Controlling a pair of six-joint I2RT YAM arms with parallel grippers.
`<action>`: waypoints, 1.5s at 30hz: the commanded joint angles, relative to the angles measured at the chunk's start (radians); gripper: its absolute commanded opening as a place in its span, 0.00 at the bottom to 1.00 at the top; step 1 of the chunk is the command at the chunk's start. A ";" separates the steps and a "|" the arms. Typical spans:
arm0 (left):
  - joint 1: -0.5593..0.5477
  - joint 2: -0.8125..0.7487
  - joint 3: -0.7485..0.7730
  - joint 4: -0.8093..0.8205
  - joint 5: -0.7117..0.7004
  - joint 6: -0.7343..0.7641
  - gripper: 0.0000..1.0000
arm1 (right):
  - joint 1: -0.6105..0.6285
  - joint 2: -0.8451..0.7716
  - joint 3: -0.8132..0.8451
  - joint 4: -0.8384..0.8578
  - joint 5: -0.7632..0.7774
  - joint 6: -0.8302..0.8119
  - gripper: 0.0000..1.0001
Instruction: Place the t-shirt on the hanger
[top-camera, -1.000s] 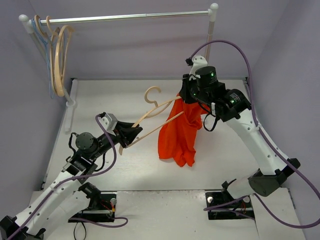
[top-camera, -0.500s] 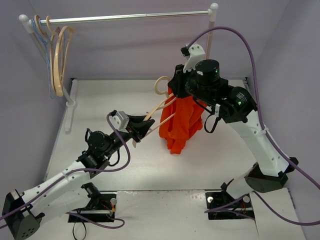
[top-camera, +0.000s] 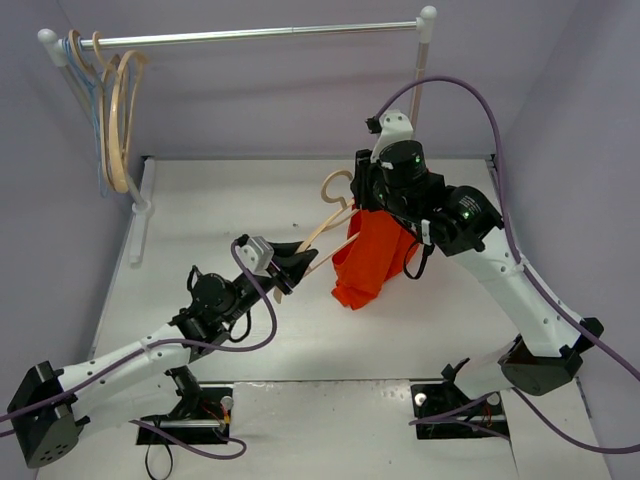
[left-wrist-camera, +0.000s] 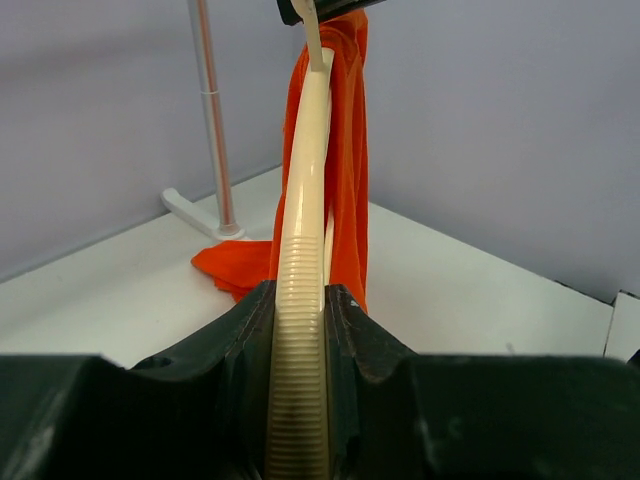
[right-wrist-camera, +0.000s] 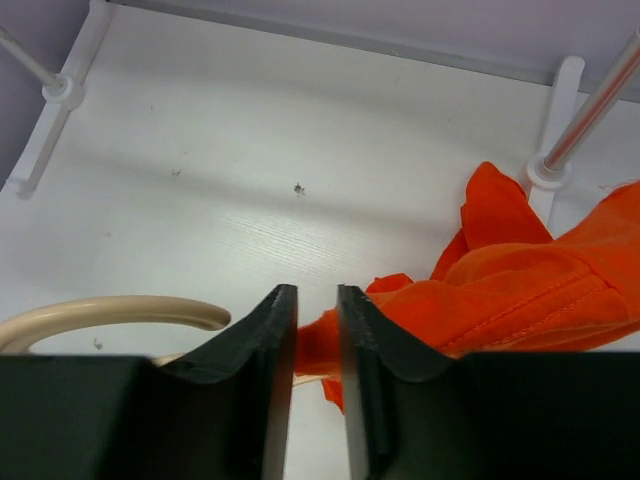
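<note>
Left hand (top-camera: 290, 262), seen from above, is clamped on one end of the hanger (top-camera: 322, 230), whose long axis runs diagonally up and away to its hook just beside the right hand (top-camera: 362, 205). The t-shirt (top-camera: 365, 265) hangs bunched at that far end, right under the right hand and well apart from the left, with its lower folds down near the counter (top-camera: 200, 200); the right arm is plainly the nearer one to the cloth. From the left wrist, the jaws pinch the ribbed pale wood tight, and the bright orange-red cloth drapes in long vertical folds along the far side of the hanger arm. From the right wrist, the fingers stand only a narrow slit apart, with rumpled, seamed cloth to their right and behind them and the curved hook to their left; whether any fabric is caught between them I cannot tell.
</note>
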 joint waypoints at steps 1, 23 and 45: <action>-0.014 0.013 0.046 0.258 0.021 -0.042 0.00 | -0.005 -0.042 0.042 0.076 0.011 -0.017 0.28; -0.005 -0.016 -0.123 0.294 0.045 -0.028 0.00 | -0.130 -0.223 -0.126 -0.028 -0.419 -0.684 0.82; -0.002 -0.122 -0.076 0.076 0.091 0.033 0.00 | -0.296 -0.004 -0.050 -0.258 -0.891 -1.063 0.82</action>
